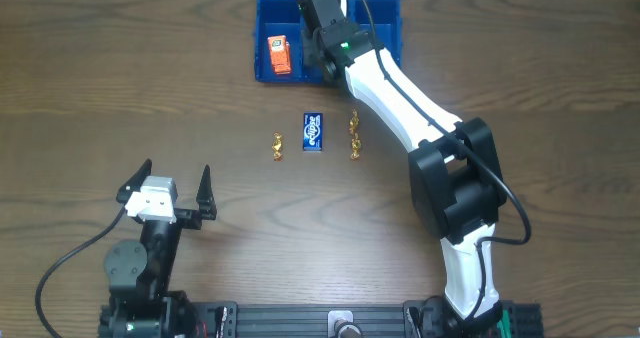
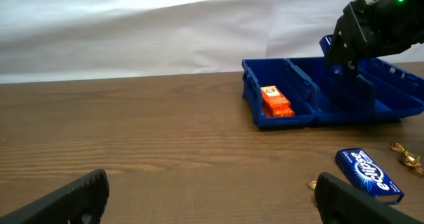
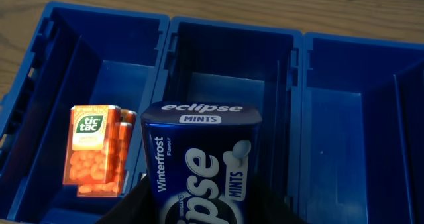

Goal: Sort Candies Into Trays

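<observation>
Currently the right gripper [image 2: 348, 57] hangs over the blue plastic compartmented tray [image 3: 298, 65]. Its jaws pinch a dark blue rectangular mint tin [image 3: 202, 164] by its two long sides, so that the tin stands upright between them. Below and just ahead of the held tin is the tray's middle compartment. In the compartment beside it, off to one side of these jaws and apart from the tin, lie orange clear-plastic candy boxes [image 3: 93, 151]. The left gripper [image 1: 177, 173] sits well above the brown wooden table [image 1: 90, 98], its jaws spread wide over bare wood. Ahead of those jaws and off toward one finger, a second dark blue mint tin [image 2: 368, 176] lies flat on the table. Small gold-wrapped candies [image 2: 407, 156] lie near it, one on one side of it and two on the other. The tray is farther ahead of the left jaws, well apart from them, beyond the flat tin and the wrapped candies.
</observation>
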Controlling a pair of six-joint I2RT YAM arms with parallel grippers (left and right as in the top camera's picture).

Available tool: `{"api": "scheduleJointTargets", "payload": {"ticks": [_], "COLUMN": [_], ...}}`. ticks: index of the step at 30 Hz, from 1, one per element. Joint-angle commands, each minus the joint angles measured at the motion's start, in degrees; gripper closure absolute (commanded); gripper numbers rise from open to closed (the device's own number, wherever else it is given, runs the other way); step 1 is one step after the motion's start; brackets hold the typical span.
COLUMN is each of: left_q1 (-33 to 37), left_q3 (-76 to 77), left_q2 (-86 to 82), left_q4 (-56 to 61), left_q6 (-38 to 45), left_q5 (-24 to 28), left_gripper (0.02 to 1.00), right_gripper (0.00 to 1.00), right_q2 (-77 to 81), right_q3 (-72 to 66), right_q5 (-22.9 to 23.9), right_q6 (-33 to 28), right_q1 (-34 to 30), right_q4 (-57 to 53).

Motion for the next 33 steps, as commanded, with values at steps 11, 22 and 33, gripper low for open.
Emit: {"api": "scheduleJointTargets", "payload": {"ticks": [11, 22, 33], "left_q1": [-0.11, -0.11, -0.11], "left_q3": [-1.07, -1.07, -1.07], "left_q2": [-0.33, -0.33, -0.33], "left_q4": [-1.95, -1.95, -1.95], "left_q6": [0.79, 0.79, 0.79], "left_q5": [1.25, 1.25, 1.25], "left_gripper": [0.02, 0.02, 0.023], "right_gripper": [0.003, 0.003, 0.003], "right_q2": [0.83, -1.92, -2.51], "right_q3": [1.62, 5.57, 1.05], "right_q5": [2.69, 0.59, -7.34], "right_q6": [0.87, 6.97, 20.33], "right_q1": [-0.09, 3.17, 8.07], "right_q4": [0.48, -13.66, -34.16]}}
